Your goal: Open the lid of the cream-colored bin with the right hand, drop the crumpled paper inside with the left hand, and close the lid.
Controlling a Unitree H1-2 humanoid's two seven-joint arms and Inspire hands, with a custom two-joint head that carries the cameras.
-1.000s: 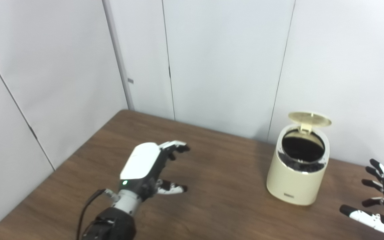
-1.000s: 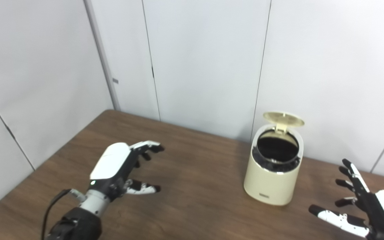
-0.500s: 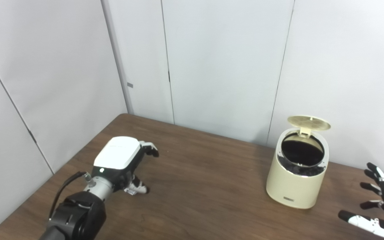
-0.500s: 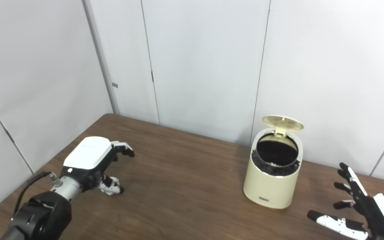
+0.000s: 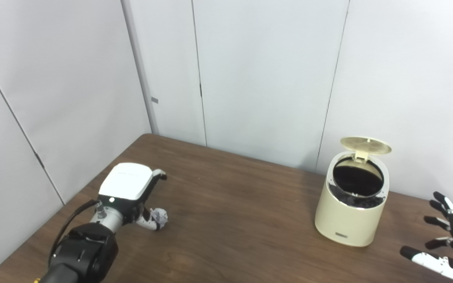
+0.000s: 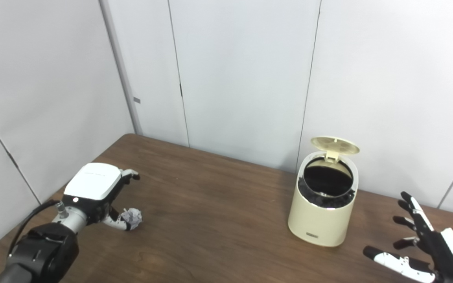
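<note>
The cream-colored bin (image 5: 348,216) stands at the back right of the brown table (image 5: 234,220), its round lid (image 5: 365,144) tipped up and its dark inside showing. A small crumpled paper (image 5: 159,217) lies on the table at the left, right at the thumb tip of my left hand (image 5: 130,190). That hand hovers low over the table, fingers reaching forward and apart, and the paper is not enclosed. My right hand (image 6: 423,241) is open with fingers spread, low at the right, apart from the bin.
White wall panels (image 5: 258,70) close off the table's far side and left side. The table's left edge (image 5: 26,243) runs just beside my left arm. Bare wood lies between the paper and the bin.
My left hand has drawn back to the left and lowered toward the table; the crumpled paper now shows at its thumb. The right hand has barely moved, and the lid stays up.
</note>
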